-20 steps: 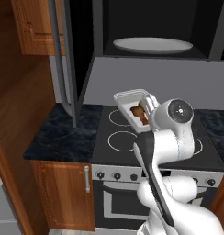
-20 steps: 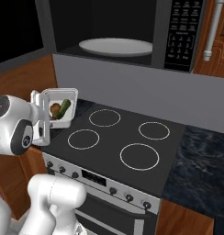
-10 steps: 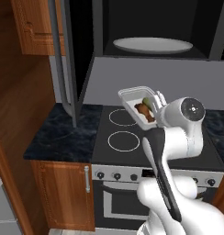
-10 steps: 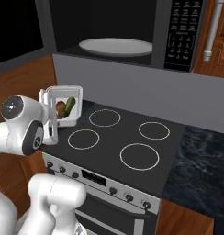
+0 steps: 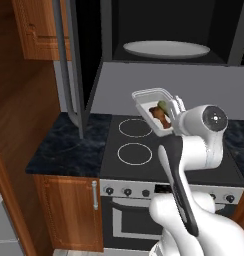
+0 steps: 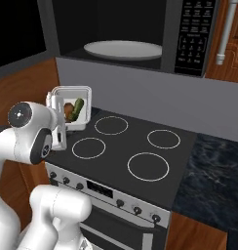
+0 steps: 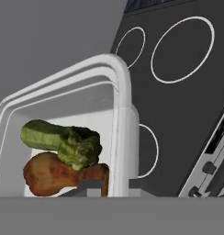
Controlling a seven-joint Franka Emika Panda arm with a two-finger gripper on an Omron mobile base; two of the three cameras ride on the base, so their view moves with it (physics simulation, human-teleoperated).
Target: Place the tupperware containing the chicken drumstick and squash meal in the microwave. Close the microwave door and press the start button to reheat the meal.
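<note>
The tupperware [image 5: 150, 96] is a pale tray held tilted above the cooktop's rear left ring, below the microwave [image 5: 164, 30]. In it lie the brown chicken drumstick [image 5: 160, 116] and the green squash [image 5: 164, 105]. My gripper [image 5: 177, 106] is shut on the tray's rim. From the right side the tupperware [image 6: 72, 91] faces the camera with the chicken drumstick [image 6: 69, 111] and squash [image 6: 79, 106] inside. In the hand view, the squash [image 7: 63, 141] rests on the chicken drumstick [image 7: 52, 174] against the tupperware [image 7: 124, 96] wall. The microwave door [image 5: 89, 55] stands open to the left.
A white turntable plate [image 5: 166, 49] lies in the microwave cavity, and the button panel [image 6: 194, 30] is on its right. The black cooktop [image 6: 140, 146] with ring burners sits below, above an oven with knobs [image 5: 144, 192]. Dark stone counters [image 5: 64, 147] flank it.
The arm has swung slightly to the right and carried the tupperware a little up and right. The grip on the tray has held.
</note>
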